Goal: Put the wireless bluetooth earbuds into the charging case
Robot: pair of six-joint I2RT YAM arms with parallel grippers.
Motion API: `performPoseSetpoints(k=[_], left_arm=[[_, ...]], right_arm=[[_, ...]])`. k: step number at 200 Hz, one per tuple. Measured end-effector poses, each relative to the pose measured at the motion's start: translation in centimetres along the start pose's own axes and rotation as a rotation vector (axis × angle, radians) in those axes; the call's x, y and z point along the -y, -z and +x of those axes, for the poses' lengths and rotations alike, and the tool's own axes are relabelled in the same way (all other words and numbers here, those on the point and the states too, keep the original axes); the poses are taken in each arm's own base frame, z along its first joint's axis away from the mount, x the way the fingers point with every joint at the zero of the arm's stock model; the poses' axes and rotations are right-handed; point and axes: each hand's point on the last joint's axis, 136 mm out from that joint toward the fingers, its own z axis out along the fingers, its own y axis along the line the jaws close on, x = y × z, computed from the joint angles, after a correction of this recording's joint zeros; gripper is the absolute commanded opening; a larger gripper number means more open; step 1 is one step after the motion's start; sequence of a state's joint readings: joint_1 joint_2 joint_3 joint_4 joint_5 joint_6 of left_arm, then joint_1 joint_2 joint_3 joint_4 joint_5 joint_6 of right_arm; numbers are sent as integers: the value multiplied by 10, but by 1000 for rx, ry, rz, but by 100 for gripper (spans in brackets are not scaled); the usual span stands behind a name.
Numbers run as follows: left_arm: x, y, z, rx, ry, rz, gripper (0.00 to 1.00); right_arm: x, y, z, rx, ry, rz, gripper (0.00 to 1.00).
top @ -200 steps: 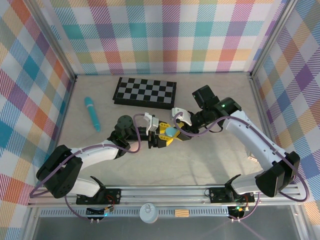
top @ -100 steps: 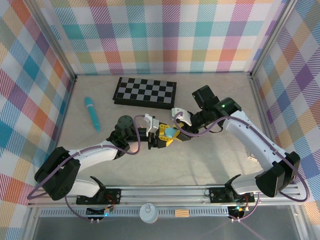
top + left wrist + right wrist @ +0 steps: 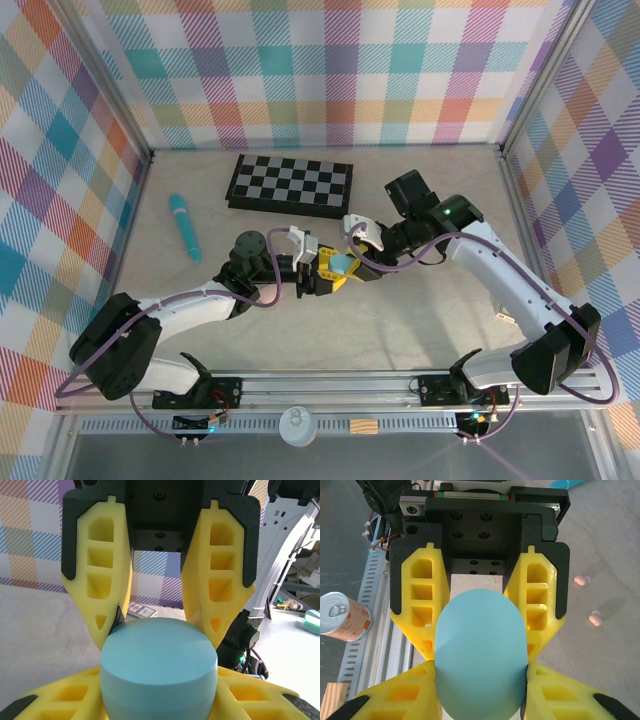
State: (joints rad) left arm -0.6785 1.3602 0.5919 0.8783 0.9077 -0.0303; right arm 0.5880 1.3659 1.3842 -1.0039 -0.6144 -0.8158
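My left tool [image 3: 327, 272] and my right tool [image 3: 351, 259] meet nose to nose over the middle of the worktop [image 3: 400, 320]. The right is clenched on the pale blue charging case [image 3: 343, 263], and the left is still closing around it.

From the left wrist, the case [image 3: 158, 667] sits between my own yellow fingers at the bottom. The right tool's fingers [image 3: 102, 580] press its sides from above. From the right wrist, the case [image 3: 481, 652] is a smooth oval, with the left tool's fingers [image 3: 417, 605] closing on both its sides.

Two pale pink earbuds [image 3: 580, 580] [image 3: 595, 618] lie near each other on the bare worktop, apart from the case and on the side of my tools away from the near-edge rail [image 3: 380, 570].

A teal stick [image 3: 184, 227] lies near the left edge and a chessboard [image 3: 290, 184] near the far edge. A can [image 3: 345, 616] stands off the worktop, beyond the near-edge rail.
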Motion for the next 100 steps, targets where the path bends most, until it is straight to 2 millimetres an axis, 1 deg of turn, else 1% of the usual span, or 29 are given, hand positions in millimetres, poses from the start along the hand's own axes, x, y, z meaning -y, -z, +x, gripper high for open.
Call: performPoseSetpoints(k=[17, 34, 70, 76, 100], left_arm=[[0, 0, -1, 5, 1, 0, 45], [-1, -1, -1, 7, 7, 0, 48], [0, -1, -4, 19, 6, 2, 47], [0, -1, -4, 19, 6, 2, 46], [-1, -1, -3, 17, 11, 2, 36]], right_arm=[[0, 0, 0, 0, 0, 0, 27], [0, 0, 0, 0, 1, 1, 27], [2, 0, -1, 4, 8, 8, 27], [2, 0, -1, 4, 8, 8, 27], [2, 0, -1, 2, 6, 6, 27]])
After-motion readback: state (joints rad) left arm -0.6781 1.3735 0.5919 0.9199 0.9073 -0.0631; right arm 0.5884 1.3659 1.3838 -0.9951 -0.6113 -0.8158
